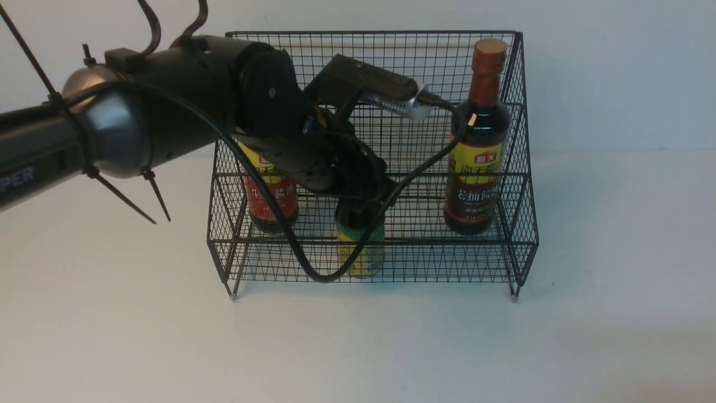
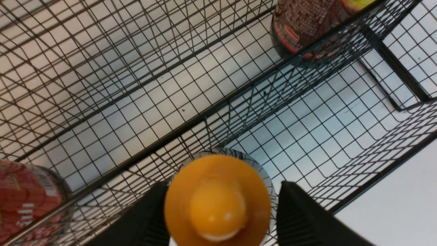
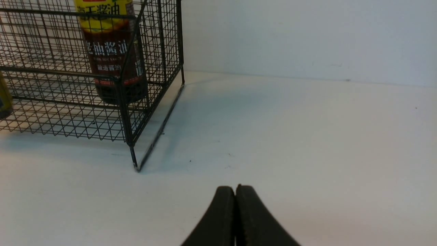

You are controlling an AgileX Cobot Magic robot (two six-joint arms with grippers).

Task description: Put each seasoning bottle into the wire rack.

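The black wire rack [image 1: 520, 168] stands at the back of the table. Two tall dark bottles stand on its upper tier, one at the left [image 1: 274, 193] and one at the right [image 1: 478, 157]. The short bottle with the green-yellow label [image 1: 361, 246] stands upright on the lower tier. My left gripper [image 1: 358, 196] reaches into the rack from above, over this bottle's top. In the left wrist view its fingers straddle the yellow nozzle cap [image 2: 216, 201], with a gap showing at one side, so it is open [image 2: 223, 186]. My right gripper [image 3: 235, 188] is shut and empty, low over the table beside the rack.
The left arm and its cable [image 1: 335, 268] cover the rack's left and middle front. The rack's corner foot [image 3: 136, 167] stands on the white table, left of and beyond the right gripper. A white wall rises behind the rack.
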